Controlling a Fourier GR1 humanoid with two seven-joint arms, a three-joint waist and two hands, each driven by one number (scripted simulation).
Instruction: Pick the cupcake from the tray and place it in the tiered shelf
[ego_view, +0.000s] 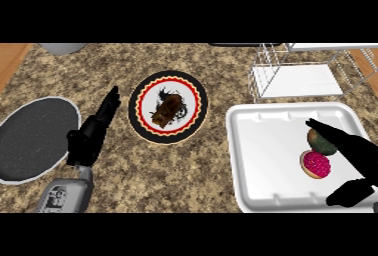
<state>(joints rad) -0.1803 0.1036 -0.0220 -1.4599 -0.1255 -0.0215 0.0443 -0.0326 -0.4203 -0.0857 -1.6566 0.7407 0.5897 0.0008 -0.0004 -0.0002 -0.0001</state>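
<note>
We see the cupcake (316, 165), pink on top with a tan rim, lying on the white tray (269, 150) towards its right side. The tray sits on the worktop (221, 175) at the lower right. Just above the cupcake, and touching it or nearly so, lies a dark round thing (322, 143) that we cannot name.

The right hand (360, 161) comes in from the right edge and hangs over the tray. Its fingers (328, 131) are stretched out almost straight, pointing up and to the left, and they cross the upper right of the dark round thing. The thumb (347, 194) shows lower down, near the tray's bottom edge. The cupcake lies in the wide gap between fingers and thumb, just left of the palm, and we see nothing closed round it. The hand holds nothing.

The shelf (295, 80), a wire frame with a white board, stands beyond the tray at the upper right, apart from the cupcake.

The left hand (88, 140) rests at the left with straight fingers pointing up, between a dark oval mat (33, 140) and a plate (135, 107) with a red and black rim that carries some brown food (168, 109)
</note>
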